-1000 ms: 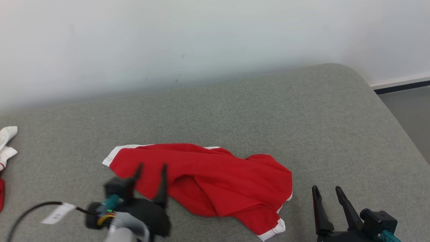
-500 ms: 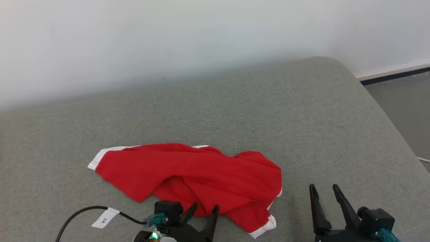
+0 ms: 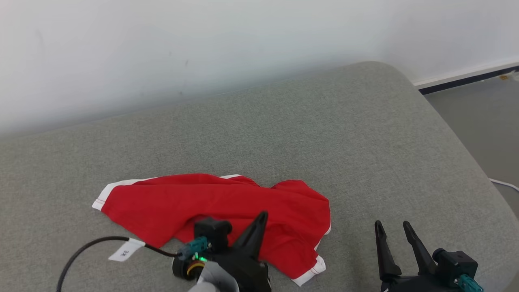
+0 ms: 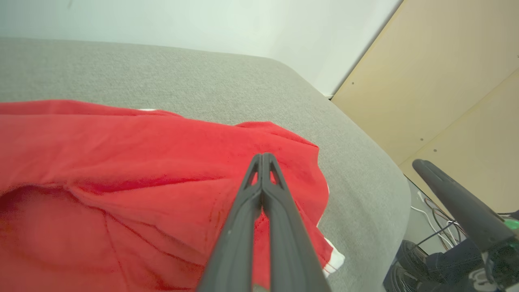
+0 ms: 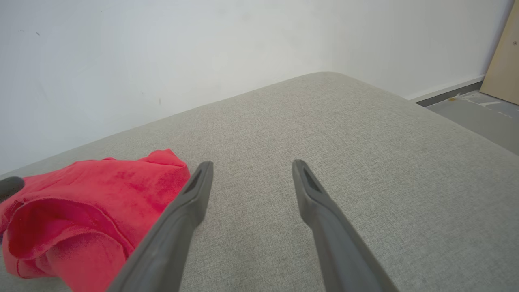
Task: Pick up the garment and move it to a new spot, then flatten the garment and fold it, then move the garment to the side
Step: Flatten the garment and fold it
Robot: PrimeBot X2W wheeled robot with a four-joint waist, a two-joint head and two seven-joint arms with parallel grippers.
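Note:
The garment (image 3: pixel 194 198) is a red piece with white trim, lying crumpled on a grey cushioned surface (image 3: pixel 284 134). My left gripper (image 3: pixel 262 215) hangs over its front middle, fingers pressed together and pointing at the cloth. In the left wrist view the left gripper (image 4: pixel 263 156) is shut above the garment (image 4: pixel 134 150), with no cloth visibly between the tips. My right gripper (image 3: pixel 391 227) stands open to the right of the garment, over bare cushion. In the right wrist view the right gripper (image 5: pixel 251 168) is apart from the garment (image 5: pixel 101 190), which lies at the left.
The cushion's rounded right edge drops to a grey floor (image 3: pixel 486 121) with a white cable (image 3: pixel 502 184). A pale wall (image 3: pixel 202 48) runs behind. A black cable with a white tag (image 3: pixel 125 249) trails from my left wrist. A wooden panel (image 4: pixel 446 81) stands beyond the cushion's end.
The head camera has turned, shifting the whole picture left. My left gripper came in over the garment's front and its fingers went from open to shut. The right gripper stays open.

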